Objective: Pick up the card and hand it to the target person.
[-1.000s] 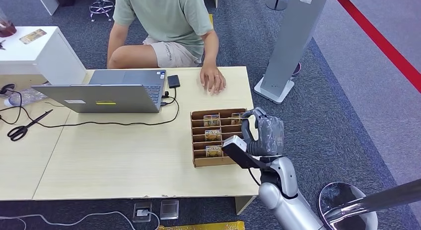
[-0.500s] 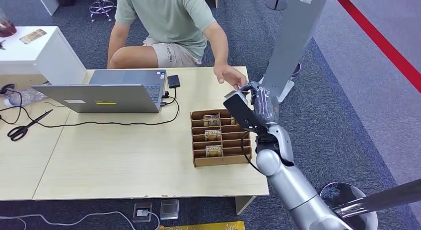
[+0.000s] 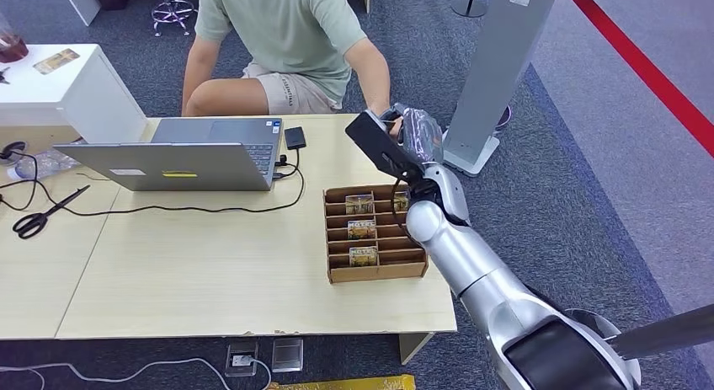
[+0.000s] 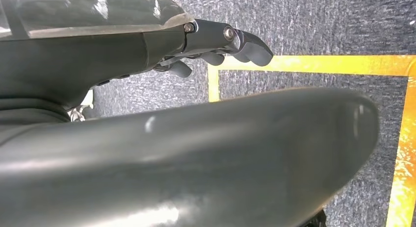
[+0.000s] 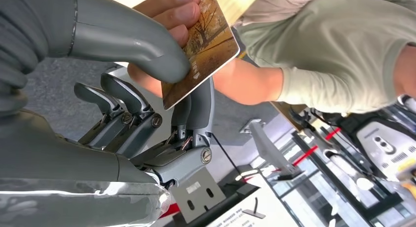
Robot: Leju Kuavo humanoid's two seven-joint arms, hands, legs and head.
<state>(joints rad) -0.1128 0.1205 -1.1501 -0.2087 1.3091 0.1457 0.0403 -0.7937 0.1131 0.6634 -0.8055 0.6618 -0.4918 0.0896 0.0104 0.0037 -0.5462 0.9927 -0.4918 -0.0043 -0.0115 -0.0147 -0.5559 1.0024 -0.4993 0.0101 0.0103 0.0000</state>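
In the right wrist view the card (image 5: 203, 45), printed with an autumn-tree picture, is pinched between my right hand's (image 5: 147, 89) thumb and fingers. A person's hand (image 5: 171, 11) grips the card's other end at the same time. In the head view my right hand (image 3: 417, 133) is raised over the table's far right corner, meeting the person's hand (image 3: 389, 116). The person in a green shirt (image 3: 286, 28) sits behind the table. My left hand (image 4: 235, 40) hangs over the carpet and holds nothing.
A cardboard card tray (image 3: 370, 275) with more cards (image 3: 362, 229) in its slots sits under my right forearm. An open laptop (image 3: 181, 158), its cable and scissors (image 3: 34, 217) lie to the left. A grey stand (image 3: 497, 70) rises beyond the table's right end.
My right arm lifted from beside the tray and reached towards the person. The person's hand left the tabletop and came to my hand, now gripping the card.
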